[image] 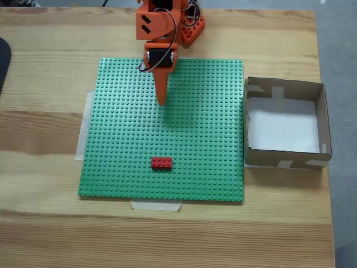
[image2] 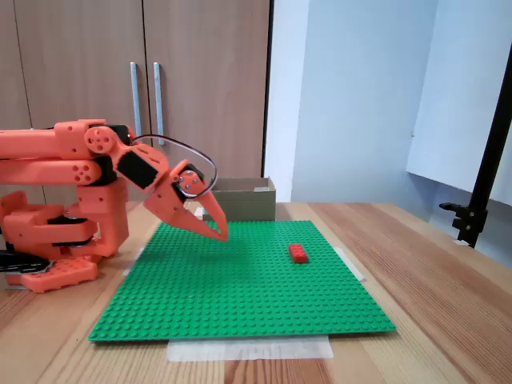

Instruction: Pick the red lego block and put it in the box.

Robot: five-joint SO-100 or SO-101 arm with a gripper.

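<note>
Red lego block (image: 162, 162) alone at lower centre, open baseplate (image: 212, 139) all around. Box (image: 285, 124) off the right edge. Gripper (image: 162, 100) above upper centre, fingers closed, empty.

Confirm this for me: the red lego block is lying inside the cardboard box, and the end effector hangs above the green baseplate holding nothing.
Not quite. The red lego block lies on the green baseplate, not in the box, which holds nothing, as the fixed view from above shows. The rest stands: the end effector hangs above the baseplate, holding nothing.
</note>
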